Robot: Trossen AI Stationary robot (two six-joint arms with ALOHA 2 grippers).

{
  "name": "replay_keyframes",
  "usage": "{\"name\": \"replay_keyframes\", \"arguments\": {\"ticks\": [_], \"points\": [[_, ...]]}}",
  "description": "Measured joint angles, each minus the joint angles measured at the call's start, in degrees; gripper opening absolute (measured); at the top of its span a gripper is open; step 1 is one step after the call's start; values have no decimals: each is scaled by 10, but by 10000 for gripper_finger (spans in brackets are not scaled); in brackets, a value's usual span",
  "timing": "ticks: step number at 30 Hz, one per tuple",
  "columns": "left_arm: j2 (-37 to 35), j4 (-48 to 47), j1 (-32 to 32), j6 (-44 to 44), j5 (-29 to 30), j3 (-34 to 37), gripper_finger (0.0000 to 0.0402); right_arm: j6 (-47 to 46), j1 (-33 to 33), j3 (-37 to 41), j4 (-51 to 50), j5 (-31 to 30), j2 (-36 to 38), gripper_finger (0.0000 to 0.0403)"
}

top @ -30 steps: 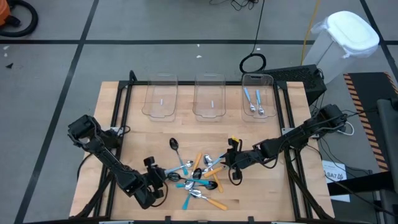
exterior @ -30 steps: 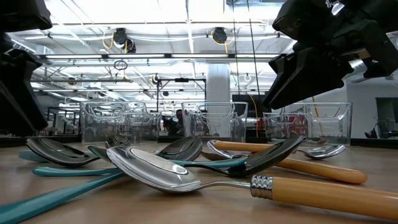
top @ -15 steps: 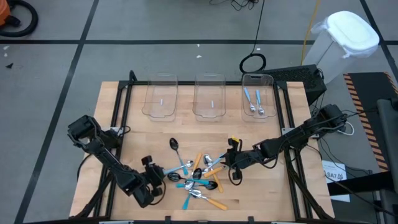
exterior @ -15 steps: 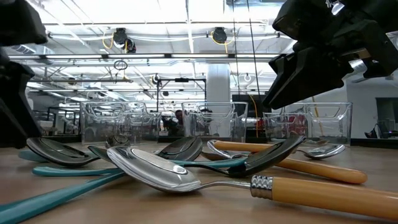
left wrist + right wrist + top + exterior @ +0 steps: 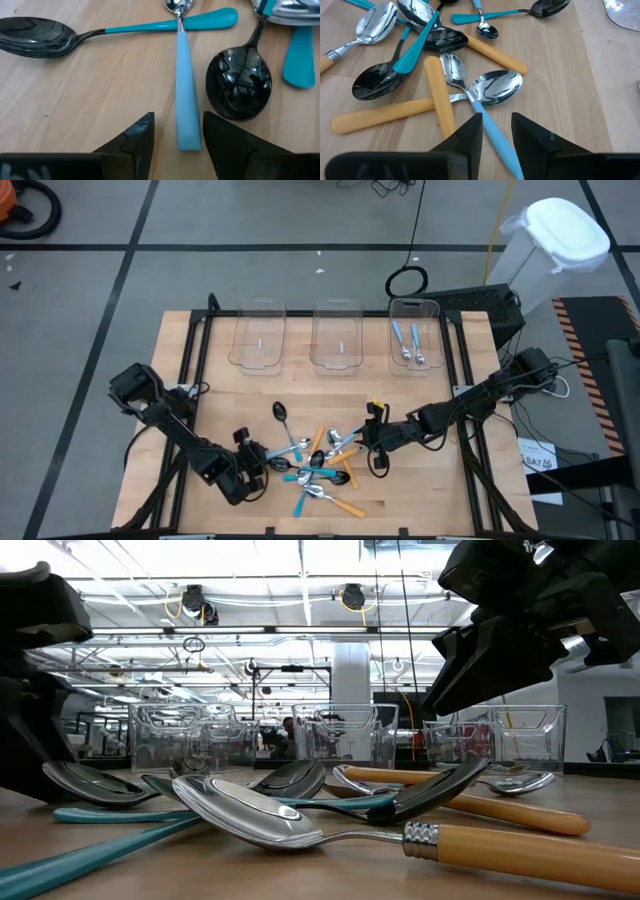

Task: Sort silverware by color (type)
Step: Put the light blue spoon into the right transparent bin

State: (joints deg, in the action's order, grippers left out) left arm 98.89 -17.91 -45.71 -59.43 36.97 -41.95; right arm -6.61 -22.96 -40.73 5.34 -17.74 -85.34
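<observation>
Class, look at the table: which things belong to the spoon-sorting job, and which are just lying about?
Job:
spoon pile
two sorted spoons
three bins
left gripper
right gripper

Lying about:
white bin
cable loop

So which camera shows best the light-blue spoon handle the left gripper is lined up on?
The left wrist view: the light-blue handle lies flat, its end between the open left gripper fingers. The high view shows most of the handle beside that gripper. In the low and right wrist views I cannot pick it out.
</observation>
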Motion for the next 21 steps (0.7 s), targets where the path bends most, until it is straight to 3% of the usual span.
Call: {"name": "replay_keyframes", "arguments": {"ticks": [8, 18, 21], "points": [[-1, 78, 18, 30, -21, 41, 162, 0, 0, 0, 0, 0, 0, 100], [0, 88, 18, 28, -18, 55, 65, 0, 0, 0, 0, 0, 0, 100], [0, 88, 18, 28, -9, 56, 53, 0, 0, 0, 0, 0, 0, 100]]}}
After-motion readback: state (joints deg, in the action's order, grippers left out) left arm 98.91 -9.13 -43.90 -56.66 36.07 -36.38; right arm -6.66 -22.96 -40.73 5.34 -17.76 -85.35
